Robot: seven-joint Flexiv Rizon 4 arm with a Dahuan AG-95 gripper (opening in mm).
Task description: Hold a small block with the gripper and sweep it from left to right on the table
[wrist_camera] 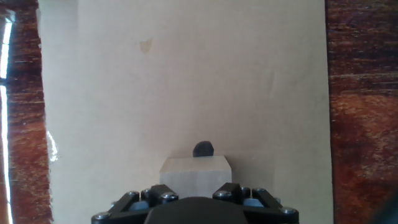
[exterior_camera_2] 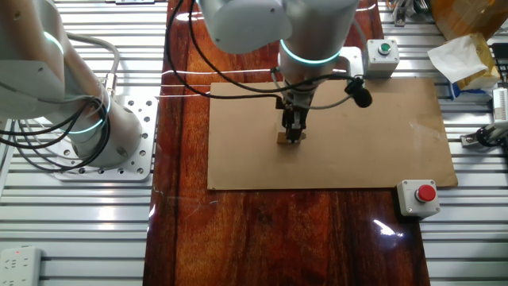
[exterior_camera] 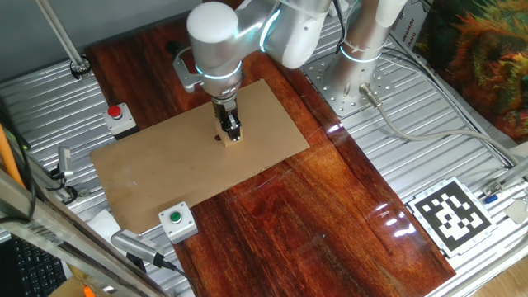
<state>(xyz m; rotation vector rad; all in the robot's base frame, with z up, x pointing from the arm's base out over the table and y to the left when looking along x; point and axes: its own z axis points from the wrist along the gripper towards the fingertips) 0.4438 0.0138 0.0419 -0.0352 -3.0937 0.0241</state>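
My hand grasps the wooden cube on the tan board.
The glossy reddish-brown tabletop (exterior_camera: 330, 214) carries a flat tan board (exterior_camera: 165, 173). Near the board's middle my hand (exterior_camera: 233, 130) points straight down, fingers clenched on the small wooden cube (wrist_camera: 194, 171), which rests on the board, touching a small black dot (wrist_camera: 203, 149).
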